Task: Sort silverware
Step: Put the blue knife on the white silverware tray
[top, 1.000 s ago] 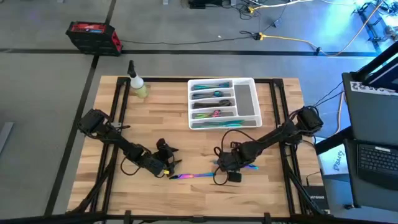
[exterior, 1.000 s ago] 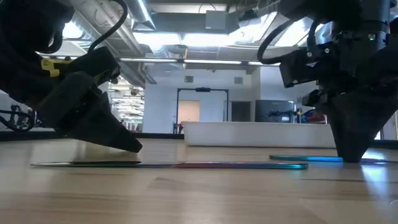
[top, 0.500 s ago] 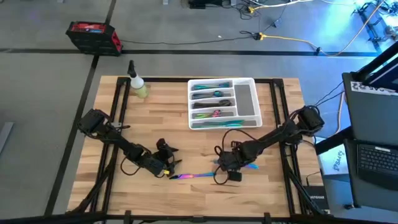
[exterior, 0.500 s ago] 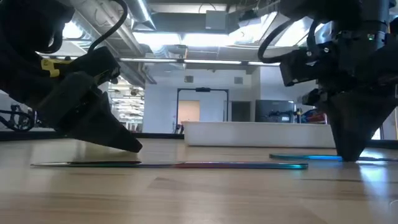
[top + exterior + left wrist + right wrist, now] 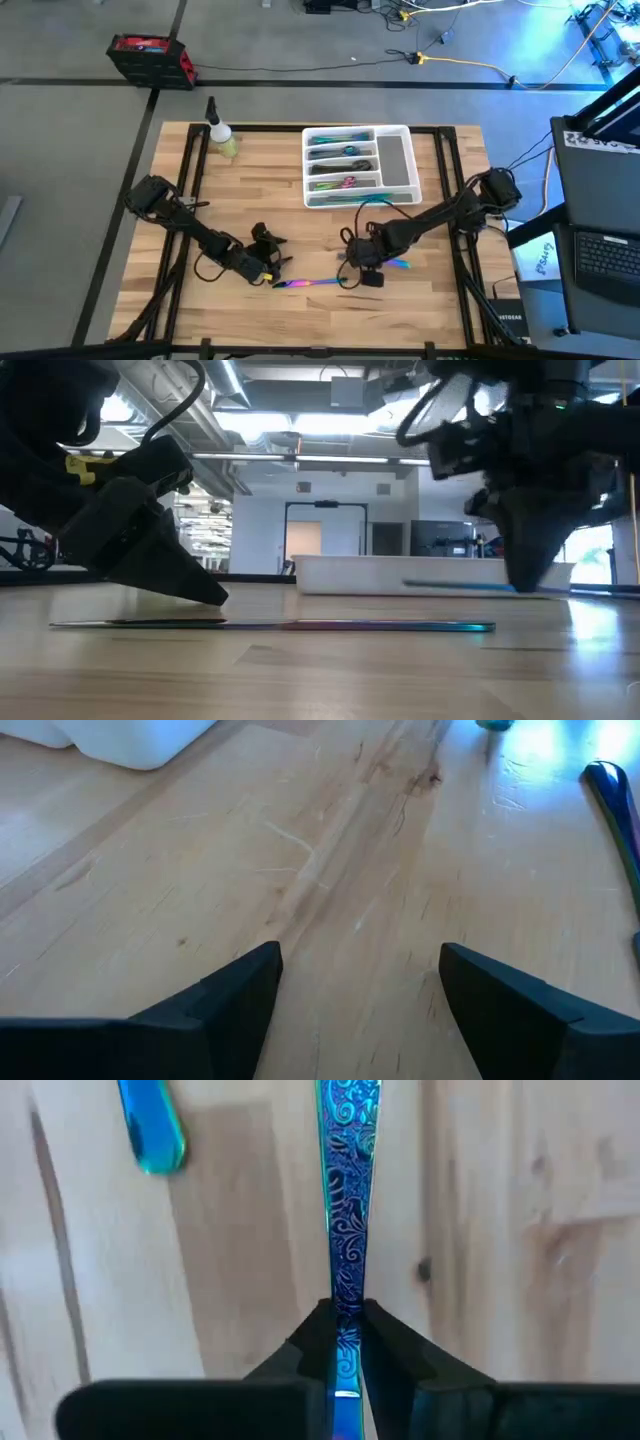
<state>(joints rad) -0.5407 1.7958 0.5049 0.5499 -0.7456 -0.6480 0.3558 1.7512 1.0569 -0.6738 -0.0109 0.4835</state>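
Observation:
A slim blue iridescent piece of silverware (image 5: 346, 1200) with an embossed handle is held by my right gripper (image 5: 364, 262), which is shut on it right of the table's middle. In the low view the piece (image 5: 455, 587) hangs level above the wood. A long rainbow piece (image 5: 308, 283) lies flat on the table near the front edge. My left gripper (image 5: 272, 264) stands open just left of it, fingers low over bare wood (image 5: 360, 970). More silverware lies in the white tray (image 5: 398, 160). My right gripper pinches the blue piece's embossed handle (image 5: 346, 1312) between its two fingers, coming from above and pointing down. The piece sticks out level from the fingertips (image 5: 522, 582) and is lifted clear of the table.
The white compartmented tray stands at the far middle of the table. A small spray bottle (image 5: 222, 137) stands at the far left corner. A teal tip of another piece (image 5: 150, 1125) shows on the wood below my right gripper. Bare wood lies between the arms.
My right gripper has gone up and a little toward the table's left edge, staying shut. The blue piece, which lay on the table, is now lifted clear and hangs level. My left gripper and the long rainbow piece have kept still.

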